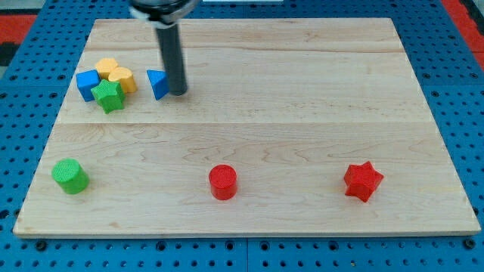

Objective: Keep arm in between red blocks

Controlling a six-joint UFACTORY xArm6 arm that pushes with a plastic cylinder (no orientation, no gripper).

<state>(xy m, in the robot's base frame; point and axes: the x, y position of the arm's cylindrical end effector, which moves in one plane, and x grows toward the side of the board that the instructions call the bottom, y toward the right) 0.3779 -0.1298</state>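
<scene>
- Red cylinder [222, 182] and red star [363, 181] sit near worktop [302, 113] bottom edge, well below-right of my tip [178, 92].
- Tip touches blue triangular block [157, 84], just left of it.
- No pincer on this rod.

Rod's upper part [160, 9] beyond top edge

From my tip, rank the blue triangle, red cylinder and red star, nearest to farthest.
Measured from my tip:
1. Blue triangle, right against it on the view's left.
2. Red cylinder, toward the view's bottom, centre.
3. Red star, toward the view's bottom right.
</scene>
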